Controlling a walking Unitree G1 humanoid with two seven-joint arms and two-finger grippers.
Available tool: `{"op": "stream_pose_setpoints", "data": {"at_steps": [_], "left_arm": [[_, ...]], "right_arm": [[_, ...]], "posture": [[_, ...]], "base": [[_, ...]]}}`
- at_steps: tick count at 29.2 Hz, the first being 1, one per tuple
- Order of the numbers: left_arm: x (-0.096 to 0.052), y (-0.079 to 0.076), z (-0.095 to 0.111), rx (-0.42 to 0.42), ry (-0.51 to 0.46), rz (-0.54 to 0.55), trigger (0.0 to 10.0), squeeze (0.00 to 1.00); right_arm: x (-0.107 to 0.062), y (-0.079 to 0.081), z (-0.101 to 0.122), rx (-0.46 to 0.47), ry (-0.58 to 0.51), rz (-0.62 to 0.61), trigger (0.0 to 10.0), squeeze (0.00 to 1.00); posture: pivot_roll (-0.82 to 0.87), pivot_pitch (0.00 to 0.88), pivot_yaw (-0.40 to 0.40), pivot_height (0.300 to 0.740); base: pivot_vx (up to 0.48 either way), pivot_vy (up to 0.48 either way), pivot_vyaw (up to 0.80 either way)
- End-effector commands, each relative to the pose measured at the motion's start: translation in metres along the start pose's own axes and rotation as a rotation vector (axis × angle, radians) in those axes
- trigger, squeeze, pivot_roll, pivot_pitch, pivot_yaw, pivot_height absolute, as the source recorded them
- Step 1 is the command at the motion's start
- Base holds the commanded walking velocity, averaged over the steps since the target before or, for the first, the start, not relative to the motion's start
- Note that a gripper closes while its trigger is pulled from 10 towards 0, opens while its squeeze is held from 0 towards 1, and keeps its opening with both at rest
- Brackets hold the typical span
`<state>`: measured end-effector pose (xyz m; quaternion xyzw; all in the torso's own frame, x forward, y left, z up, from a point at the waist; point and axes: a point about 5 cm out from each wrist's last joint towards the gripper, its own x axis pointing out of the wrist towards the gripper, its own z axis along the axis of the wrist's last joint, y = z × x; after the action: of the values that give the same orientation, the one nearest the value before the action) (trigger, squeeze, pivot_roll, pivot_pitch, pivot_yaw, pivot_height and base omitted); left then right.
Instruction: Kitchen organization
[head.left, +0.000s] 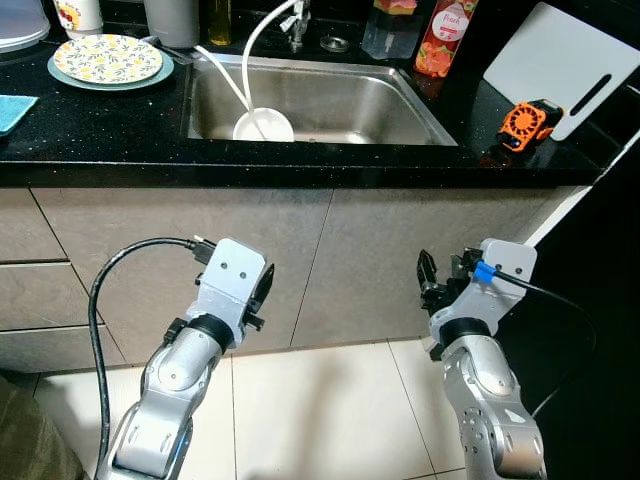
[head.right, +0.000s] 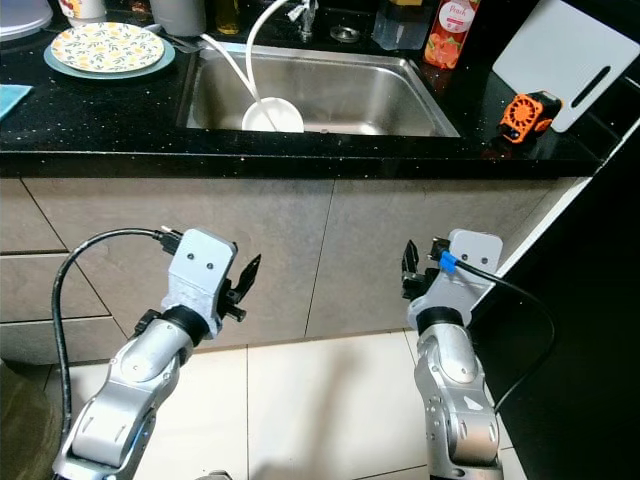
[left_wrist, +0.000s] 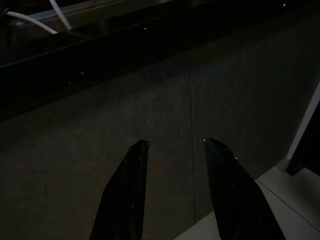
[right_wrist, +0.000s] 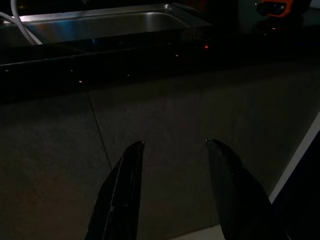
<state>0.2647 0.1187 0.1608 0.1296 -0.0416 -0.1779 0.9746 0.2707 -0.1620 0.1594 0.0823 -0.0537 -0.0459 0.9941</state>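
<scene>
Your left gripper (left_wrist: 172, 145) and right gripper (right_wrist: 172, 145) hang in front of the worktop (head.left: 100, 130) front edge, facing the cabinet doors (head.left: 330, 260), jaws spread and empty. A white bowl (head.left: 263, 126) lies in the sink (head.left: 400, 110); a patterned plate (head.left: 107, 58) sits near the worktop's back-left corner.

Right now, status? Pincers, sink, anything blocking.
Left pincer open, empty, before the cabinet doors. Right pincer the same. White bowl in the sink, untouched. Countertop edge is ahead of both pincers.
</scene>
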Motion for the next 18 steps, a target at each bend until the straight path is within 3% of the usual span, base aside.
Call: {"op": "stream_pose_setpoints", "data": {"at_steps": [1, 18], "left_arm": [[-0.001, -0.004, -0.0031, -0.008, 0.016, -0.018, 10.0, 0.0], [-0.0015, -0.0034, -0.002, -0.002, 0.014, -0.02, 10.0, 0.0]], "right_arm": [[-0.0012, -0.0039, 0.0013, -0.011, -0.002, -0.013, 10.0, 0.0], [-0.0013, -0.0032, 0.0027, -0.007, -0.008, -0.016, 10.0, 0.0]], "posture": [[0.21, 0.079, -0.118, 0.74], [0.21, 0.09, -0.111, 0.74]], "base": [[0.0, 0.0, 0.0], [0.0, 0.0, 0.0]]}}
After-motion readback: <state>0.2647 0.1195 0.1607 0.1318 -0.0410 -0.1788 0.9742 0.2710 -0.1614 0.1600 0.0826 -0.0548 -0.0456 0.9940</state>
